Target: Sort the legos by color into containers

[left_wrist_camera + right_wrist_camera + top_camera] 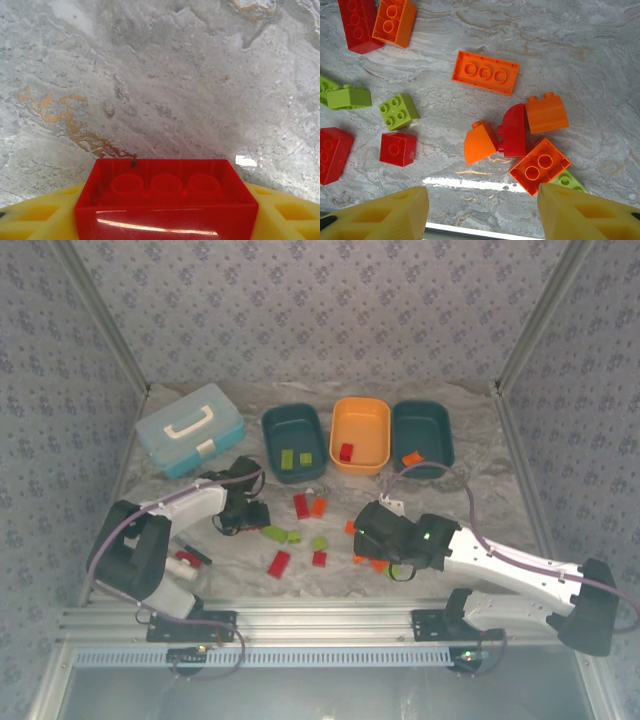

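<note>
Left gripper [165, 196]: jaws closed in on a red brick [165, 212], which appears to touch both yellow fingers [35, 216], though the contact is hard to confirm at the frame's edge.
Left gripper, place: at 9 o'clock of the loose pile, over the marbled table [150, 75].
Right gripper [482, 216]: jaws apart, nothing between them; it hangs above the pile's 4 o'clock side.
Loose legos [301, 505]: red, orange and lime green, scattered mid-table between the two grippers.
Left teal tub [278, 428]: 12 o'clock side of the table, with two lime green bricks [287, 460] inside.
Orange tub [366, 424]: just beside it at 3 o'clock, with one red lego [346, 451] inside.
Right teal tub [426, 428]: next along, with one orange lego [411, 457] at its 7 o'clock corner.
Light blue case [190, 428]: 10 o'clock corner, lid down.
</note>
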`<state>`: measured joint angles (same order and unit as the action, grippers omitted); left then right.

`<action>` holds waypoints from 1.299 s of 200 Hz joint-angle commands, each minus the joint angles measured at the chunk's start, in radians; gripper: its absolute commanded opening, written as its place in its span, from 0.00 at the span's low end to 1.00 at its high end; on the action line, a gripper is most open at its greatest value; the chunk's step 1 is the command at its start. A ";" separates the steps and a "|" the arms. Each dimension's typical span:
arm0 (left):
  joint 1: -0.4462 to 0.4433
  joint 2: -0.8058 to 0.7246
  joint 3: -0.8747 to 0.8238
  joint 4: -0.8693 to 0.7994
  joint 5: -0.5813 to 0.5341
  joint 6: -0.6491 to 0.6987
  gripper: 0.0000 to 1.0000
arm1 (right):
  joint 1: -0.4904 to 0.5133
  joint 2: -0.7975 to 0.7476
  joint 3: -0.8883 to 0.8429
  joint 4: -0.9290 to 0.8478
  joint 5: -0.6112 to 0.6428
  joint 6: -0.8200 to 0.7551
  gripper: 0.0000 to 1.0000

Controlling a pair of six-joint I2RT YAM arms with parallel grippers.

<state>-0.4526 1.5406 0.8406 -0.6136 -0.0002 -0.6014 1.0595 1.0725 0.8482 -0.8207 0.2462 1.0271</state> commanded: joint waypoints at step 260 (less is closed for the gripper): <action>-0.309 0.986 1.581 -0.209 0.116 0.098 0.57 | -0.529 -0.294 -0.007 0.046 -0.203 -0.097 0.63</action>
<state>-0.7578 2.4939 2.3489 -0.7692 0.0956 -0.5194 0.5343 0.8238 0.8803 -0.7116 0.0620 0.8982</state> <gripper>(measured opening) 0.641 0.630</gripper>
